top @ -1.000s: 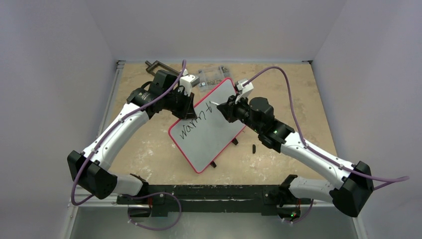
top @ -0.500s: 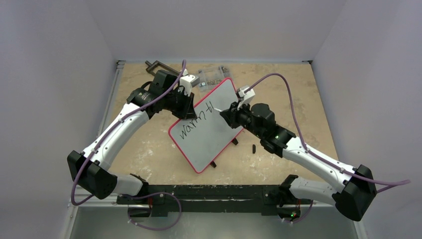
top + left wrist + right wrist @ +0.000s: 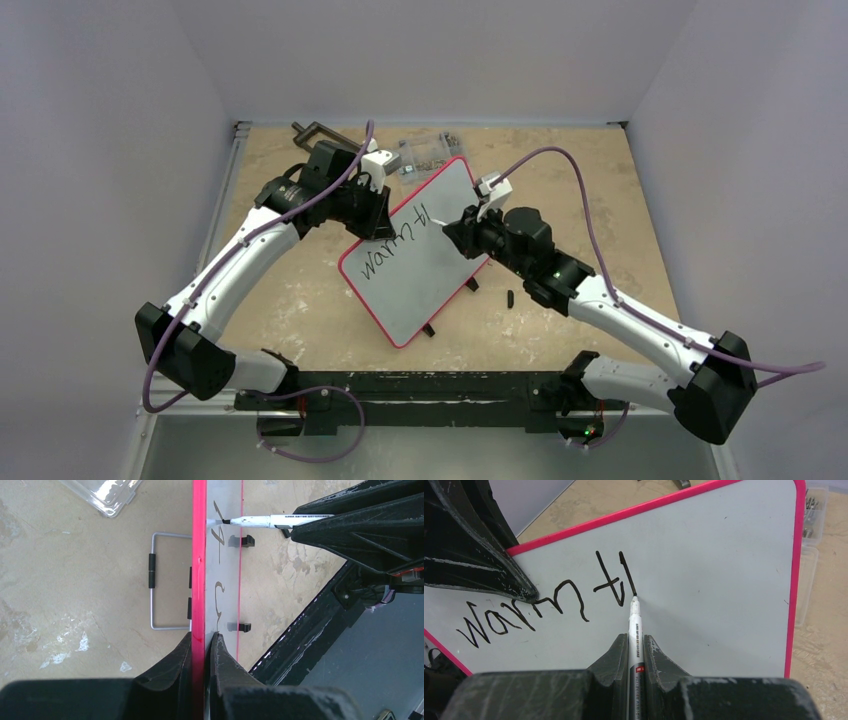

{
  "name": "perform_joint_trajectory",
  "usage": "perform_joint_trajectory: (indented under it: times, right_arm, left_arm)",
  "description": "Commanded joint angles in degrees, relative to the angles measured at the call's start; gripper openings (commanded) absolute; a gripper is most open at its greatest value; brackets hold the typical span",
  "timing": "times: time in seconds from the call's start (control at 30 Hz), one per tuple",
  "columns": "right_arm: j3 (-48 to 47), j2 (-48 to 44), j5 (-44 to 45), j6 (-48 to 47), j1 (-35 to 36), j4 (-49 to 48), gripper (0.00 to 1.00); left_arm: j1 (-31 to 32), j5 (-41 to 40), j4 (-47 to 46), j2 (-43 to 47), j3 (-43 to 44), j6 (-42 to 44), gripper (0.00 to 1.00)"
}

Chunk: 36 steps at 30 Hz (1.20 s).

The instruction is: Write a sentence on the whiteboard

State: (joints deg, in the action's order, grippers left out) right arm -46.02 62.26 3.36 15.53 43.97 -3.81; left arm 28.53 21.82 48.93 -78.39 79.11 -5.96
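The whiteboard (image 3: 425, 285), white with a red rim, stands tilted on the table centre. Black marker letters "warmt" plus one straight stroke (image 3: 549, 605) run along it. My left gripper (image 3: 378, 225) is shut on the board's upper left rim; the left wrist view shows the red rim (image 3: 199, 555) pinched between the jaws (image 3: 201, 637). My right gripper (image 3: 455, 225) is shut on a white marker (image 3: 634, 625), its tip touching the board at the lower end of the last stroke. The marker also shows in the left wrist view (image 3: 270, 519).
A clear plastic box of small parts (image 3: 425, 152) lies just behind the board. A dark metal clamp (image 3: 312, 130) lies at the back left. A small black piece (image 3: 510, 297) lies on the table right of the board. A wire stand (image 3: 152, 590) sits behind the board.
My right gripper has drawn the marker down the board, adding a straight stroke after the "t". In the last half second it barely moved. The left gripper has held still.
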Motion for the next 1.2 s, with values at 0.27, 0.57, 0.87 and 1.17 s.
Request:
perform_joint_trajectory:
  times: [0.27, 0.57, 0.87, 1.17]
  right_arm:
    - [-5.1, 1.7, 0.9, -0.9, -0.2, -0.3, 0.0]
    - [-5.9, 1.7, 3.9, -1.5, -0.3, 0.2, 0.0]
    - [-5.0, 1.5, 3.6, -1.5, -0.6, 0.9, 0.0]
    - [-1.6, 0.4, 2.3, -0.1, -0.6, 1.3, 0.0]
  left_arm:
    - [-0.3, -14.1, 2.9, 0.1, -1.0, 6.6, 0.0]
    - [-0.4, -14.2, 2.9, 0.2, -1.0, 6.6, 0.0]
    - [-0.2, -14.4, 2.9, 0.1, -1.0, 6.6, 0.0]
    - [-0.2, -14.3, 2.9, 0.3, -0.9, 6.6, 0.0]
